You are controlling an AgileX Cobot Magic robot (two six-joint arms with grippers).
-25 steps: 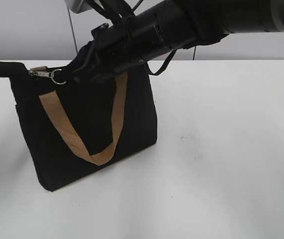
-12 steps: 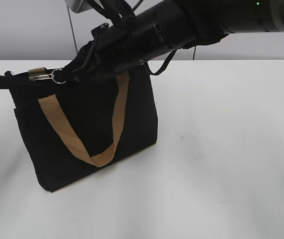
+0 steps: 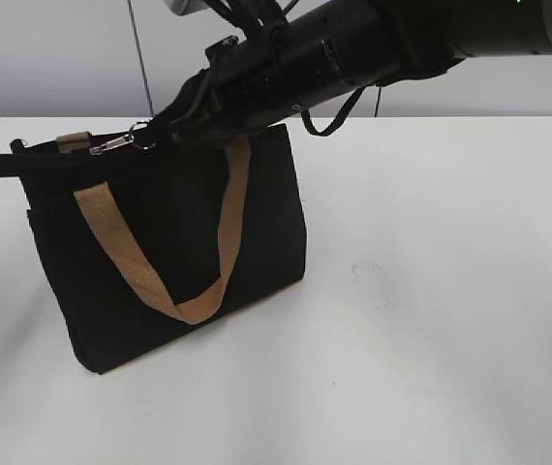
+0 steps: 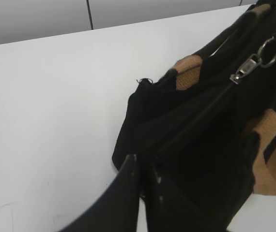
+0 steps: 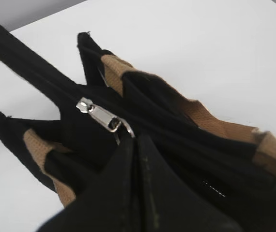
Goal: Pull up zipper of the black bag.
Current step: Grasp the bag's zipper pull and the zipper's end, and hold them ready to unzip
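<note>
Boxy black fabric bag [image 3: 165,257] with tan webbing strap handles [image 3: 160,247] standing upright on the white table [image 3: 431,291], left of centre. Thin black zipper [image 5: 101,115] with a silvery metal ring pull running along the bag's top edge; the pull sits near the left end of that edge in the exterior view. Right gripper [image 3: 160,128], reaching in from the upper right, fingers pressed together and pinching the ring of the pull. Left gripper [image 4: 140,191], fingers likewise pressed together, clamping the black fabric at the bag's left end
</note>
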